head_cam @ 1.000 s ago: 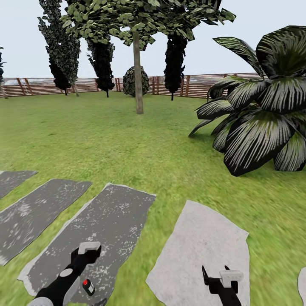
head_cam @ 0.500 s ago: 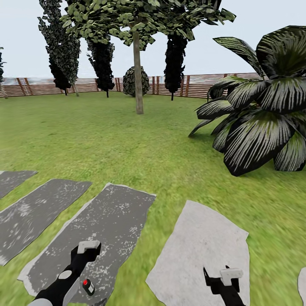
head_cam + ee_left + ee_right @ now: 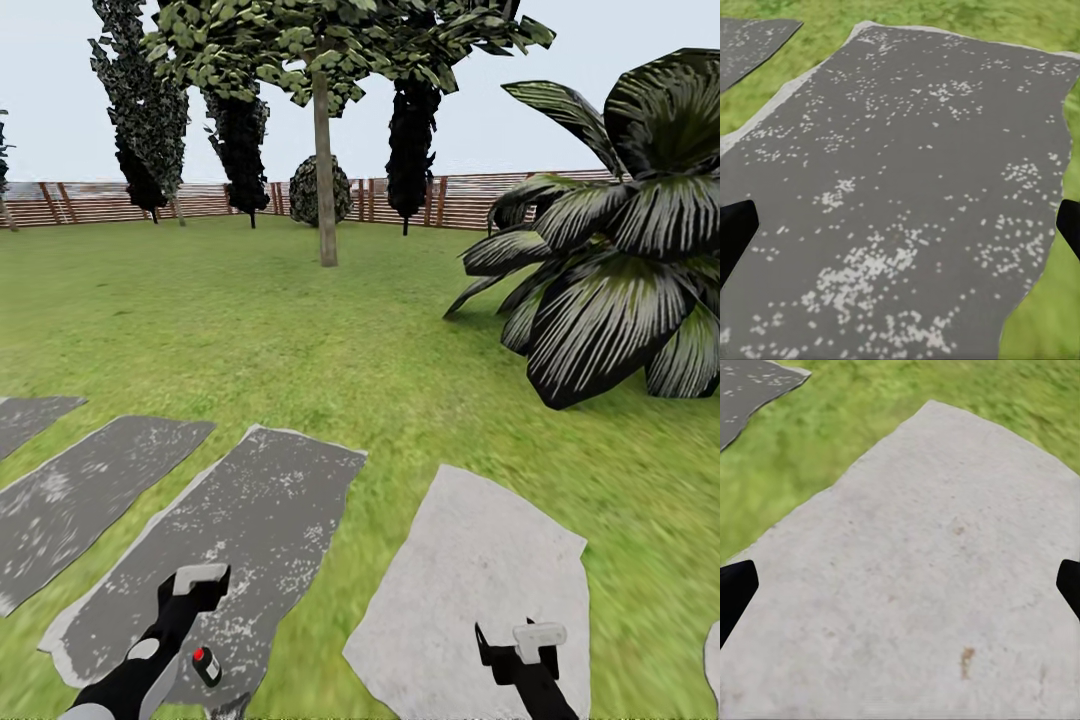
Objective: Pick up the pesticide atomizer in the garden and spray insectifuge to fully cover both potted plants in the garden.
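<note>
Both sets of jaws are hanging spread wide with nothing between them, the left gripper (image 3: pixel 900 232) over a dark speckled paver (image 3: pixel 215 540) and the right gripper (image 3: pixel 900 589) over a pale paver (image 3: pixel 480 590). Around them the garden's lawn (image 3: pixel 300 340) is stretching green to a slatted wooden fence (image 3: pixel 100 203), with a slim-trunked tree (image 3: pixel 323 150), dark cypress-like trees (image 3: pixel 412 140) and a round bush (image 3: pixel 320 190) standing before it. At the right, a big dark broad-leaved plant (image 3: pixel 620 260) is spreading over the grass, while the atomizer is resting on the dark paver beside the left arm and no small potted rosette is coming into sight.
</note>
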You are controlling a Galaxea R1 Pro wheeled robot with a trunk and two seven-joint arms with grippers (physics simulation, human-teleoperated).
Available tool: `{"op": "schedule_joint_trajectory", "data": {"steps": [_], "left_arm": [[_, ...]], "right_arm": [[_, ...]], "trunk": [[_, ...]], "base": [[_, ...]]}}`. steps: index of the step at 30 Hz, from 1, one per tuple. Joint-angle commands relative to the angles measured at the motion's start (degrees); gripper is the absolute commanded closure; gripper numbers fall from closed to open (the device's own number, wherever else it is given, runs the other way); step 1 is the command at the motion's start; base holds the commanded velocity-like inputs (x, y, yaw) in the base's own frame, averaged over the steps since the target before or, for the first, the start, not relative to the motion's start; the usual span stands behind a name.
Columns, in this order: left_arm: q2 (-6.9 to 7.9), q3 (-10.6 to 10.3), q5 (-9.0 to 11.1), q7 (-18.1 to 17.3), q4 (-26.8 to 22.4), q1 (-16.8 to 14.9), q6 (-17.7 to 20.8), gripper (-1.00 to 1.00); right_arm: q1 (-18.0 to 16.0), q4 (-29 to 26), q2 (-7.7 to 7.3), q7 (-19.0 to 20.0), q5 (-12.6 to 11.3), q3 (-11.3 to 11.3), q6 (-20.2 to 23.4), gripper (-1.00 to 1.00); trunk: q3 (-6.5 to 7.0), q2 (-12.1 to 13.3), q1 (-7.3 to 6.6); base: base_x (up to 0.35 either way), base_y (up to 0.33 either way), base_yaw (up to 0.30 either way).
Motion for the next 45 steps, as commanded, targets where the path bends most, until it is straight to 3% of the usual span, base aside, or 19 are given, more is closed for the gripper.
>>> {"op": "schedule_joint_trajectory", "data": {"steps": [1,18,33,38,45], "left_arm": [[0.07,0.2,0.1,-0.2,0.0,0.0,-0.2,-1.00],[0.22,0.3,0.3,-0.2,0.1,0.0,-0.5,-1.00],[0.16,0.3,0.6,-0.2,0.1,0.0,-1.6,-1.00],[0.22,0.3,2.8,-0.2,0.1,0.0,-1.7,-1.00],[0.14,0.3,2.9,-0.2,0.1,0.0,-1.7,-1.00]], "right_arm": [[0.0,0.1,0.02,0.0,0.4,-0.1,-0.1,-1.00],[0.0,0.2,0.11,0.0,0.4,-0.4,-0.1,-1.00],[0.0,0.2,0.12,-0.2,0.4,-0.5,-0.1,-1.00],[0.0,0.2,0.12,-0.2,0.4,-0.2,-0.1,-1.00],[0.0,0.2,0.12,-0.1,0.4,-0.2,-0.1,-1.00]], "trunk": [[-0.23,-0.4,0.21],[-4.24,-7.3,3.95],[-8.86,-7.5,4.33],[-10.16,-7.5,4.46],[-11.74,-7.6,4.64]], "base": [[0.000,0.000,0.000],[0.000,0.000,0.000],[0.000,0.000,0.053],[0.000,0.000,0.089],[0.000,0.000,0.009]]}}
